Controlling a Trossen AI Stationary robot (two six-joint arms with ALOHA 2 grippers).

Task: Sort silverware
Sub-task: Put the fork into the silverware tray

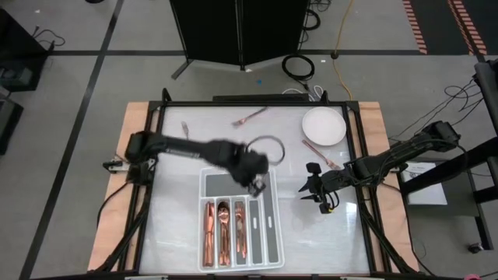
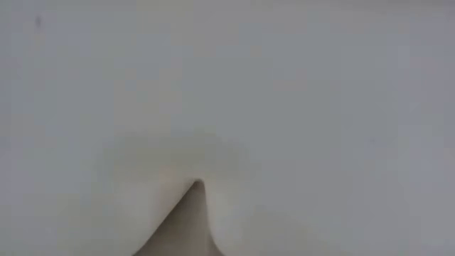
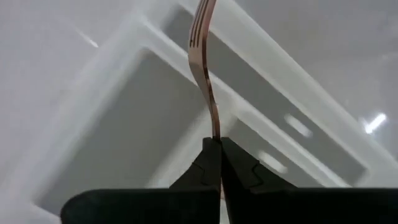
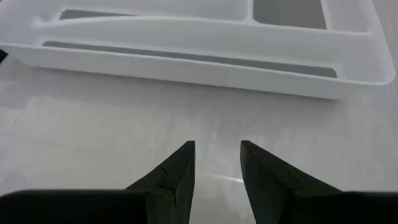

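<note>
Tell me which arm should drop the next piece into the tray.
Left: its hand is shut on a fork right above the tray. The right hand is open and empty beside it.

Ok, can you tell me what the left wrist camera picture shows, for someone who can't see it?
The left gripper has its two dark fingers shut on the handle of a copper fork, whose prongs point away from the camera. Behind the fork is the white divided tray, with the compartments in view looking empty.

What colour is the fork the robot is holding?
The fork in the left gripper is shiny copper, rose-gold. The left wrist view shows it best.
</note>
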